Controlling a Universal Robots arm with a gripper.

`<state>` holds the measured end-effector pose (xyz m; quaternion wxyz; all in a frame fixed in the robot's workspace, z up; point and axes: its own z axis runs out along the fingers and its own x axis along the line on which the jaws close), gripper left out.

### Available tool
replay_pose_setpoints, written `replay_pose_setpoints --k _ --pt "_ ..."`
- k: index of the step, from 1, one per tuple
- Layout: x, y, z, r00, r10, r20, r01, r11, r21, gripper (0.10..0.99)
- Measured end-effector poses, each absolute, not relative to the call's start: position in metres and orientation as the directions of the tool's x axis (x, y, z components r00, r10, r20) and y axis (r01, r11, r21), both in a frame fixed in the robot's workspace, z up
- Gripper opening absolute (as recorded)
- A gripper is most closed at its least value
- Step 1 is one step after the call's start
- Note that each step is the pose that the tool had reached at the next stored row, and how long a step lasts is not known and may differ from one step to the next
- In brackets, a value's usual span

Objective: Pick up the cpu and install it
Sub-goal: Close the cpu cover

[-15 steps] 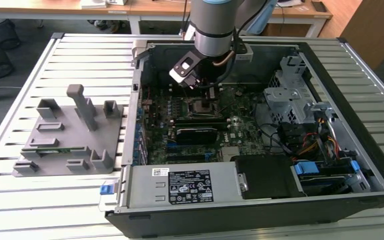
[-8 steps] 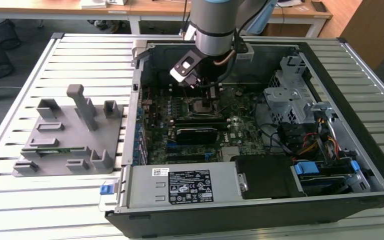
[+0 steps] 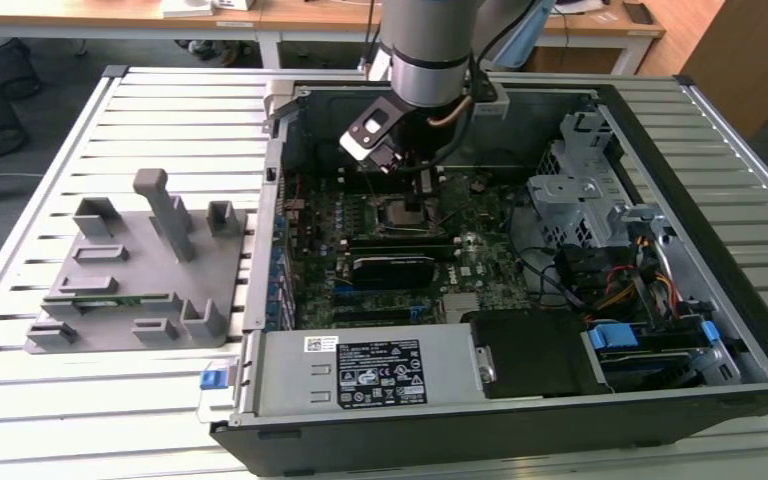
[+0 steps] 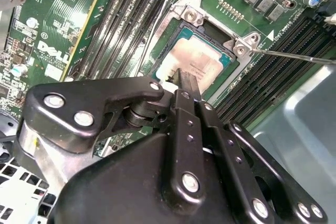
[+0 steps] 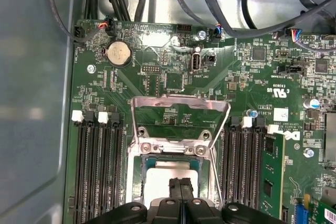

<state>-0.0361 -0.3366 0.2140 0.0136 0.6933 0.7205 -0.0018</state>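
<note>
The cpu point(image 4: 202, 59), a flat square chip with a silver top and a thin green edge, lies flat in the motherboard socket point(image 3: 404, 213); it also appears in the first wrist view point(image 5: 165, 174). My gripper point(image 4: 181, 73) hangs straight over it with its two thin black fingers pressed together and nothing between them. Their tips point(image 5: 181, 182) stand at the chip's edge; I cannot tell whether they touch it. In the exterior view the gripper point(image 3: 424, 192) reaches down into the open computer case point(image 3: 704, 130). The socket's metal load plate point(image 5: 181, 111) is swung open, away from the chip.
A thin socket lever point(image 4: 294, 56) sticks out beside the socket. Black memory slots point(image 5: 97, 166) flank it, with a green memory stick point(image 5: 270, 174) in one. A grey fixture point(image 3: 144, 270) sits on the slatted table at the exterior view's left. The power supply point(image 3: 357, 370) and drive cage point(image 3: 584, 190) crowd the case.
</note>
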Motion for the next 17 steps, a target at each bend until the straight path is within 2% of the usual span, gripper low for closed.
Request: replay_pose_setpoints --k 17 --pt "-0.0361 -0.3366 0.2201 -0.038 0.999 -0.022 0.999 0.039 0.016 0.106"
